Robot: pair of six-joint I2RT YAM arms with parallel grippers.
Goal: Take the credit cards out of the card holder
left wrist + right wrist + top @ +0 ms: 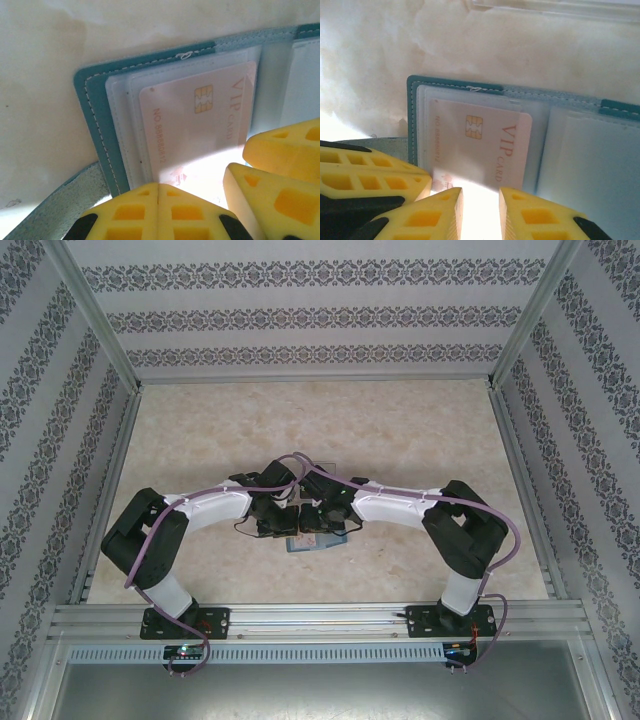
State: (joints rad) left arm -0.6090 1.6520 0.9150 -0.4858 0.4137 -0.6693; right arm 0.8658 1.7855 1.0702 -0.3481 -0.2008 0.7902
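Note:
The teal card holder [315, 544] lies open and flat on the table, under both wrists. Its left half [85, 95] holds a pale pink credit card [200, 130] with a gold chip and "VIP CARD" lettering, behind a clear sleeve. My left gripper [159, 186] is shut, its tips together at the card's near left edge with nothing between them. My right gripper [480, 200] stands open, one finger on each side of a bright strip of the same card [485, 145]. The card's near edge is hidden by the fingers. The holder's right half [590, 160] shows pale grey-blue pockets.
The holder's closing tab [55, 205] sticks out to the left on the beige marbled table [200, 430]. The edge of a clear plastic tray [545, 5] lies just beyond the holder. Aluminium rails and patterned walls enclose the table.

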